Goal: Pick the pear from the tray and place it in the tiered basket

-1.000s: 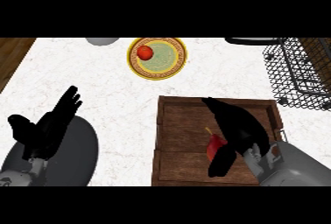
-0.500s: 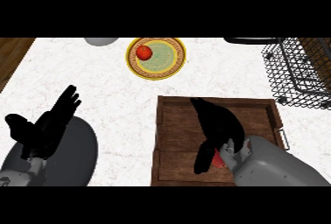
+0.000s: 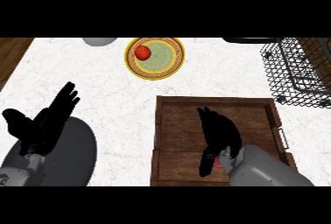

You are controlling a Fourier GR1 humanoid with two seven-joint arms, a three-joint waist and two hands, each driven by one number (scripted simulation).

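From the head view I see my right hand (image 3: 218, 133) lying over the wooden tray (image 3: 177, 131), fingers stretched forward. A sliver of red, the pear (image 3: 220, 163), peeks out under its wrist; I can't tell whether it is held. My left hand (image 3: 47, 121) rests spread at the left. The wire basket (image 3: 296, 72) stands far right.

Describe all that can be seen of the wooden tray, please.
The wooden tray is a dark brown rectangular box of planks with a raised rim and a thin metal handle on its right side. It lies flat on the white marble counter, in the lower middle of the view, left of the wire basket. The right robot hand reaches over its floor, fingers straight. A small red thing shows under the wrist, mostly hidden.
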